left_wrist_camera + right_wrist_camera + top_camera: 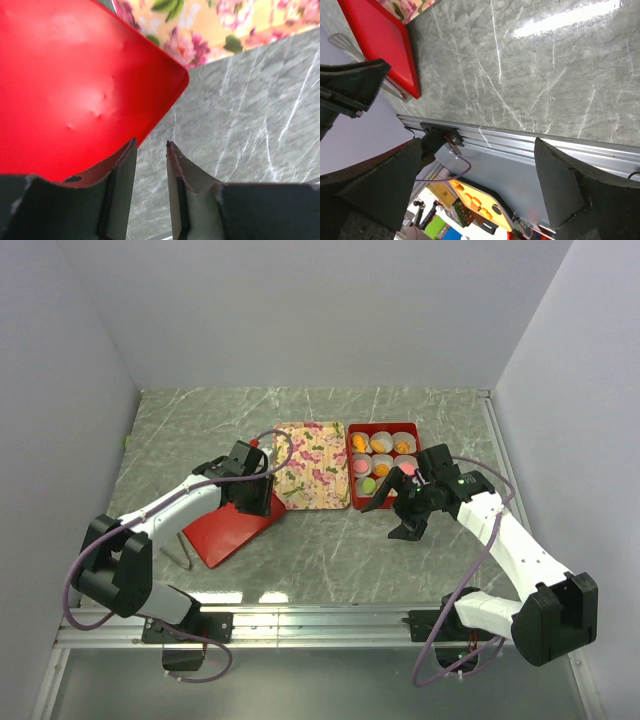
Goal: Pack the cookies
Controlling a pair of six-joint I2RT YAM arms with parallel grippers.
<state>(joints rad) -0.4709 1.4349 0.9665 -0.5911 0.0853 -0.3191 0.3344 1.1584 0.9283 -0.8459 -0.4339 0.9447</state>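
The red box stands right of centre with white paper cups in it. Small round cookies lie in the cups: orange ones in the far row, a pink one and a green one nearer. My right arm hides the box's near right corner. My right gripper is wide open and empty, just in front of the box. The red lid lies tilted at the left. My left gripper is at its right edge, jaws slightly apart with only table between them.
A cream floral tray lies between the lid and the box. A metal utensil pokes out beside the lid's near left corner. The metal rail runs along the table's near edge. White walls enclose three sides.
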